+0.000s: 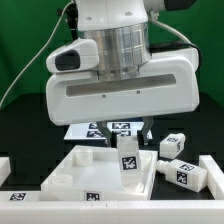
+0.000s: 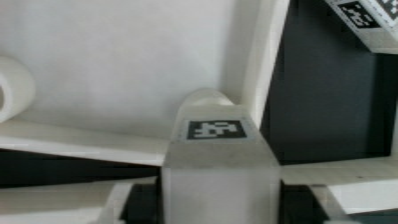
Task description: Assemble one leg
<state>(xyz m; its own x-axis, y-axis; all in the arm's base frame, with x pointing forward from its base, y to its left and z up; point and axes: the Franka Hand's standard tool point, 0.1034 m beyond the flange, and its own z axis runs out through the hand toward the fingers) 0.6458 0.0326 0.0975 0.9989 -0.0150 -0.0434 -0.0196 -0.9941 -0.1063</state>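
My gripper [image 1: 128, 146] is shut on a white leg [image 1: 130, 165] with a black-and-white tag and holds it upright over the large flat white panel [image 1: 80, 175], near the panel's corner on the exterior view's right. In the wrist view the leg [image 2: 217, 150] runs out from between the dark fingers [image 2: 139, 200], its far end over the panel [image 2: 125, 90]. A round socket [image 2: 11, 95] shows at the frame's edge. I cannot tell whether the leg's end touches the panel.
Two more tagged legs [image 1: 172, 145] [image 1: 186, 173] lie on the black table at the exterior view's right; one shows in the wrist view [image 2: 366, 16]. The marker board [image 1: 105, 130] lies behind the panel. White parts sit at both lower corners.
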